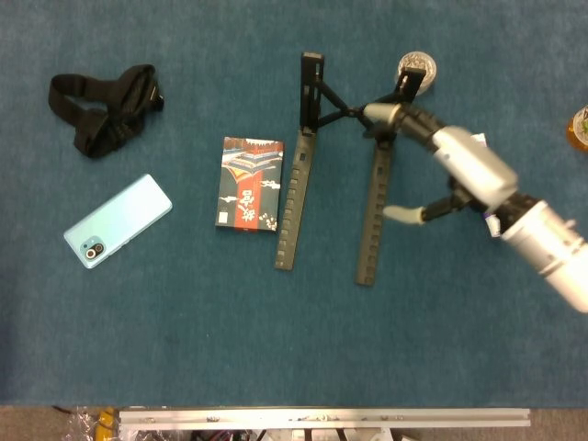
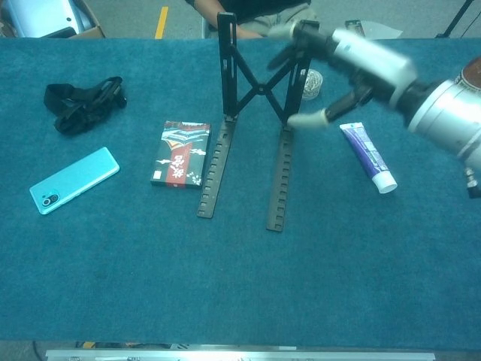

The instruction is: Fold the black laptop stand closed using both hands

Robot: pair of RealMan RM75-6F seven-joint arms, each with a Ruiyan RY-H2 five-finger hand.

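The black laptop stand (image 1: 292, 197) stands unfolded at the table's middle, with two notched rails lying toward me and two uprights joined by a cross brace at the far end. In the chest view the stand (image 2: 214, 169) shows its uprights rising at the back. My right hand (image 1: 459, 165) hovers over the right rail with fingers spread, its fingertips (image 1: 378, 114) at the right upright near the brace and its thumb apart above the rail. In the chest view that right hand (image 2: 353, 60) is blurred, high by the upright's top. Nothing is held. My left hand is not visible.
A patterned book (image 1: 248, 184) lies just left of the stand, a teal phone (image 1: 118, 220) and a black strap (image 1: 106, 106) further left. A toothpaste tube (image 2: 366, 156) lies right of the stand, a small round jar (image 1: 418, 64) behind it, a bottle (image 1: 579, 129) at the right edge.
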